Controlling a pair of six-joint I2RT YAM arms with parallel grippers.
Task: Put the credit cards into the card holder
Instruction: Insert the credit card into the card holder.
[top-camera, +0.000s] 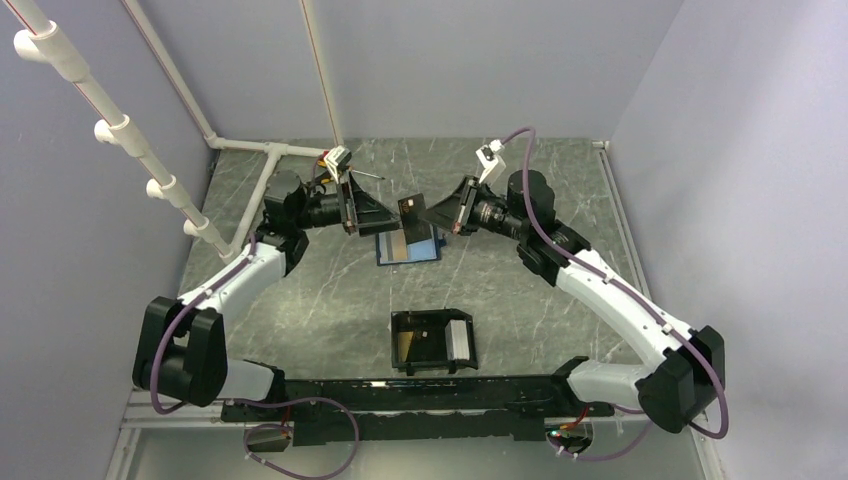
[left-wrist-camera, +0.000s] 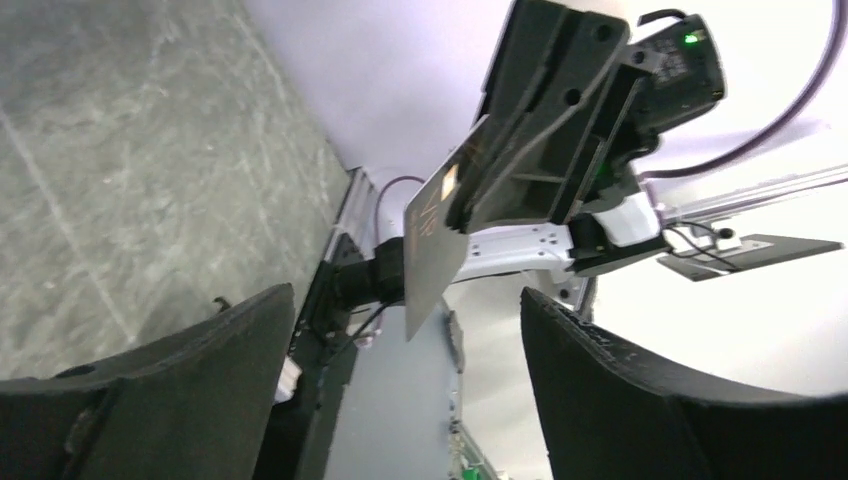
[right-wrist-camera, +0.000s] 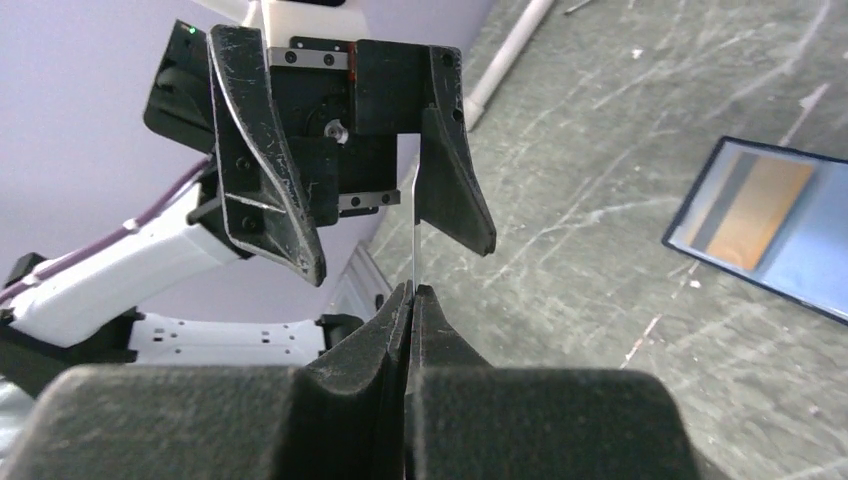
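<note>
My right gripper (top-camera: 437, 213) is shut on a credit card (top-camera: 412, 209) and holds it in the air above the table's middle. The right wrist view shows this credit card (right-wrist-camera: 413, 235) edge-on, rising from my shut right gripper (right-wrist-camera: 410, 292). My left gripper (top-camera: 385, 215) faces it, open, its fingers on either side of the card's free end without clamping it. From the left wrist, the credit card (left-wrist-camera: 435, 245) sticks out of the right gripper (left-wrist-camera: 470, 205) ahead of my open left gripper (left-wrist-camera: 405, 400). The card holder (top-camera: 432, 318) stands nearer the arm bases, with an orange card (top-camera: 403, 346) lying inside.
A dark blue wallet (top-camera: 425, 247) lies open on the table below the two grippers, an orange card (top-camera: 400, 245) on it; the right wrist also sees this wallet (right-wrist-camera: 800, 275). White pipes (top-camera: 262, 150) run along the back left. Walls close the table in.
</note>
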